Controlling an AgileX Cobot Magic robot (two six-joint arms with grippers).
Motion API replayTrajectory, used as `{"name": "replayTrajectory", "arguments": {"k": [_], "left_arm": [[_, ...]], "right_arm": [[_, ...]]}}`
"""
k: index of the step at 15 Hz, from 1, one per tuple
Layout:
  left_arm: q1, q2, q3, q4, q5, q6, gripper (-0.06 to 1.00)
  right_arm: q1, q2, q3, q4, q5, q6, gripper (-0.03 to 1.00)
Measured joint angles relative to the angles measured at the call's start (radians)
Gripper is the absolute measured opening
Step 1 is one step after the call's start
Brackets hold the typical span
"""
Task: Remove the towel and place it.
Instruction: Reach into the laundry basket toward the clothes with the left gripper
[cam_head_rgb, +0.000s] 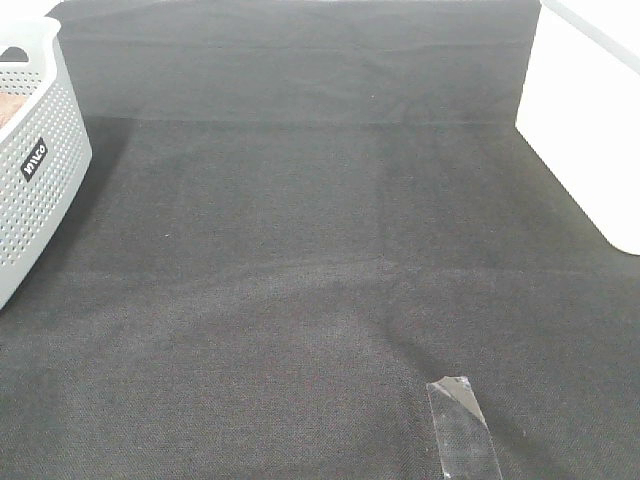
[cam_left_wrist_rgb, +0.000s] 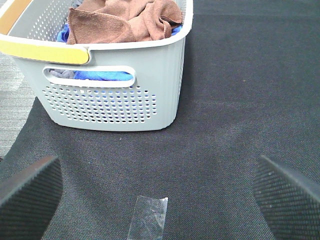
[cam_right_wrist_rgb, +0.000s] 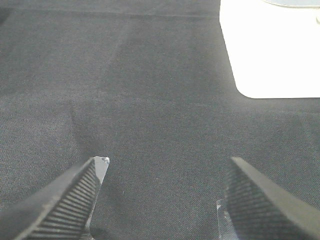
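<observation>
High view: grey basket (cam_head_rgb: 40, 170) at the left edge of the black mat (cam_head_rgb: 320, 250), strip of tape (cam_head_rgb: 463, 425) near the front, white slab (cam_head_rgb: 585, 130) on the right.
Left wrist, towel (cam_left_wrist_rgb: 120, 22): brown, bunched up in the basket, on top of a blue cloth (cam_left_wrist_rgb: 105, 76).
Left wrist, left gripper (cam_left_wrist_rgb: 156, 162): 2 fingers spread wide, holding nothing, just short of the basket, over the tape.
Right wrist, right gripper (cam_right_wrist_rgb: 166, 165): also wide, empty, above bare mat, slab well ahead.
</observation>
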Motion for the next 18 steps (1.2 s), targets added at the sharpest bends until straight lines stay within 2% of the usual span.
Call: {"name": "replayTrajectory", "arguments": {"k": [12,15,18], "left_arm": [[0.000,0.000,0.000,0.000,0.000,0.000,0.98],[0.000,0.000,0.000,0.042,-0.008,0.036,0.98],[0.000,0.000,0.000,0.009,-0.009,0.053,0.98]], "right_arm": [[0.000,0.000,0.000,0.000,0.000,0.000,0.69],[0.000,0.000,0.000,0.000,0.000,0.000,0.69],[0.000,0.000,0.000,0.000,0.000,0.000,0.69]]}}
